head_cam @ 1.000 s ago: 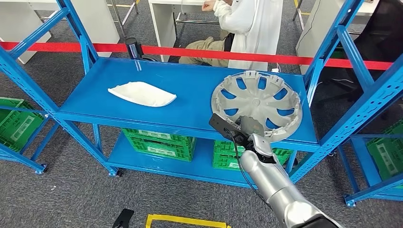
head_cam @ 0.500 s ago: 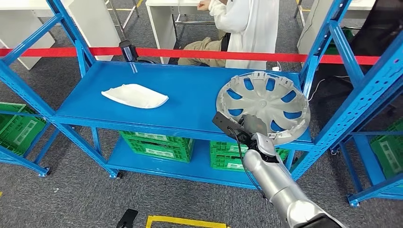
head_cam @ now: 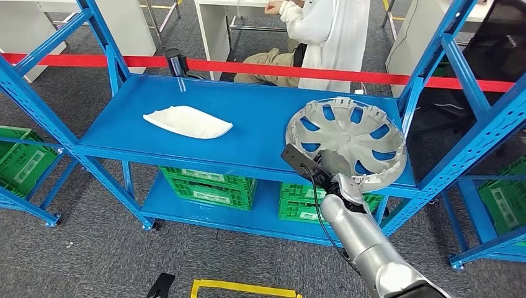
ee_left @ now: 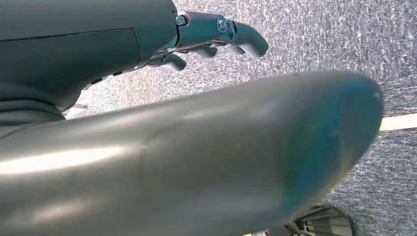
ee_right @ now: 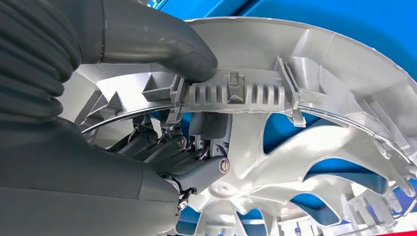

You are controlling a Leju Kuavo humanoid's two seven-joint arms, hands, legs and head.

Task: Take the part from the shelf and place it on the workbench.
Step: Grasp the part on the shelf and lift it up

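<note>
A silver hubcap (head_cam: 347,139) lies tilted at the right end of the blue shelf (head_cam: 248,133), its ribbed inner side facing up. My right hand (head_cam: 332,171) grips its near rim. In the right wrist view the thumb (ee_right: 162,42) presses on top of the hubcap's (ee_right: 344,98) rim clip and the darker fingers (ee_right: 196,157) curl underneath. A white curved part (head_cam: 188,121) lies on the left half of the same shelf. My left hand (ee_left: 211,29) hangs over grey carpet, fingers loosely extended, holding nothing.
Blue uprights (head_cam: 428,68) frame the shelf close to the hubcap's right side. Green crates (head_cam: 208,186) sit on the lower shelf. A red barrier tape (head_cam: 248,67) runs behind, with a seated person (head_cam: 329,31) beyond it. Yellow floor tape (head_cam: 242,288) lies near my feet.
The hubcap has shifted a little to the right in my right hand's grip and sits more tilted. The head camera swayed slightly. The white part has not moved.
</note>
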